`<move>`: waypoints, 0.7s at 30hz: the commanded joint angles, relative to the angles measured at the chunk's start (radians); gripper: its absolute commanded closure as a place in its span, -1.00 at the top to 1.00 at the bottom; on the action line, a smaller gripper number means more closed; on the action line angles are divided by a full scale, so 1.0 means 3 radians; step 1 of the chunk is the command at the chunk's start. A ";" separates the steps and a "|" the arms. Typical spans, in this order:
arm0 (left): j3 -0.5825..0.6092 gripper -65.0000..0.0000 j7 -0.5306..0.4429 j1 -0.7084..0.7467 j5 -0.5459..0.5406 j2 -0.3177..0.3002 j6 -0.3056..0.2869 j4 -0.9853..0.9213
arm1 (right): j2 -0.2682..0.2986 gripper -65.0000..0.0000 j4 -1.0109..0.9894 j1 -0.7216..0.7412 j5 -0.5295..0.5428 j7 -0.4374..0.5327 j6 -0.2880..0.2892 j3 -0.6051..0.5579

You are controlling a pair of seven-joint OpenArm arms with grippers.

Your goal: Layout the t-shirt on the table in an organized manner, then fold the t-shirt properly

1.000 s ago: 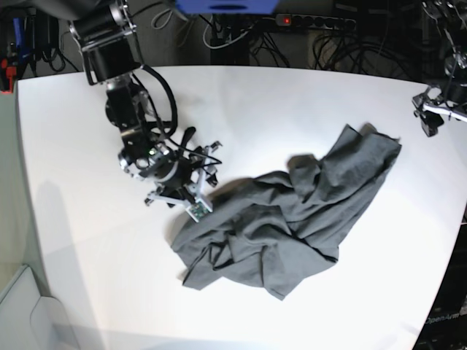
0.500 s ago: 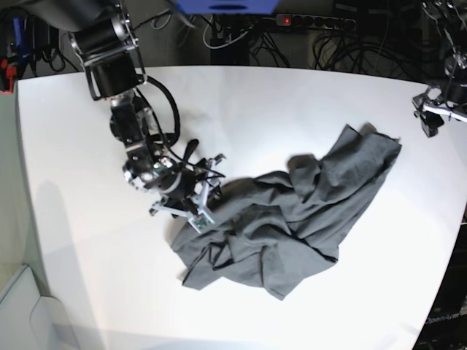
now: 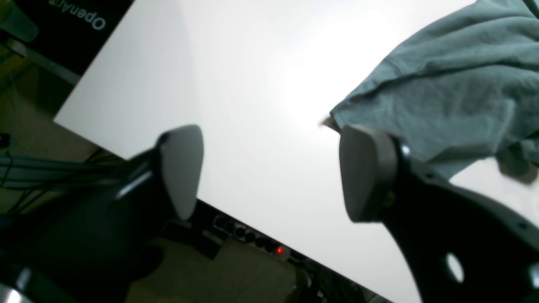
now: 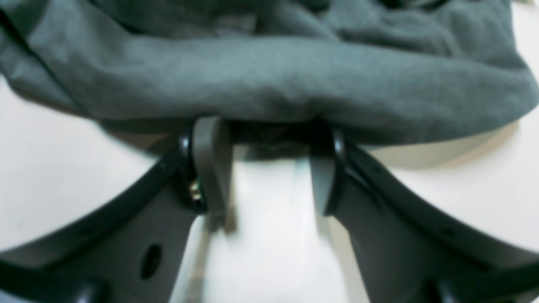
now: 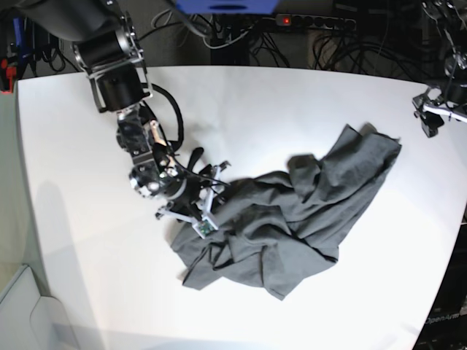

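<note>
The dark charcoal-grey t-shirt (image 5: 292, 211) lies crumpled on the white table (image 5: 292, 109), spread from the centre toward the right edge. My right gripper (image 5: 208, 211) is at the shirt's left edge, open, its fingertips (image 4: 210, 160) pushed under a fold of the shirt (image 4: 269, 71) low on the tabletop. My left gripper (image 5: 430, 120) hangs at the table's far right edge, open and empty (image 3: 269, 172), with a corner of the shirt (image 3: 442, 92) off to one side of it.
A power strip with a red light (image 5: 286, 20) and cables lie behind the table's back edge. A pale bin corner (image 5: 22, 306) shows at the front left. The table's edge (image 3: 126, 158) is close under my left gripper.
My right gripper has moved down and right from beside the shirt to its left edge, reaching under the fabric. The left arm has not moved.
</note>
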 commanded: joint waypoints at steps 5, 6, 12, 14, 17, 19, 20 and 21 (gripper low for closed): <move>-0.0032 0.52 -0.0064 -0.0001 0.0005 -0.0052 -0.0002 0.0055 | -0.0032 -0.06 0.0054 0.0102 0.0031 0.0102 0.0010 -0.0008; -0.0032 0.52 -0.0064 -0.0006 0.0005 -0.0052 -0.0002 0.0055 | -0.0032 -0.06 0.0054 0.0102 0.0031 0.0102 0.0010 -0.0049; -0.0032 0.52 -0.0064 -0.0006 0.0005 -0.0052 -0.0002 0.0055 | -0.0088 -0.06 0.0049 0.0102 0.0021 0.0107 -0.0005 -0.0294; -0.0032 0.52 -0.0064 -0.0006 0.0005 -0.0052 -0.0002 0.0055 | -0.0103 -0.06 0.0049 0.0102 0.0016 0.0107 -0.0005 -0.0294; -0.0032 0.52 -0.0064 0.0004 0.0005 -0.0052 -0.0002 0.0055 | -0.0139 -0.06 0.0039 0.0143 0.0016 0.0107 -0.0011 -0.0294; -0.0037 0.52 -0.0064 0.0009 0.0005 -0.0052 -0.0002 0.0055 | -0.0139 -0.06 -0.0079 0.0179 0.0016 0.0107 -0.0011 -0.0294; -0.0037 0.52 -0.0064 0.0009 0.0005 -0.0052 -0.0002 0.0055 | -0.0139 -0.06 -0.0155 0.0220 0.0016 0.0112 -0.0011 -0.0294; -0.0037 0.52 -0.0064 0.0014 0.0005 -0.0052 -0.0002 0.0055 | -0.0139 -0.07 -0.0258 0.0266 0.0016 0.0122 -0.0011 -0.0294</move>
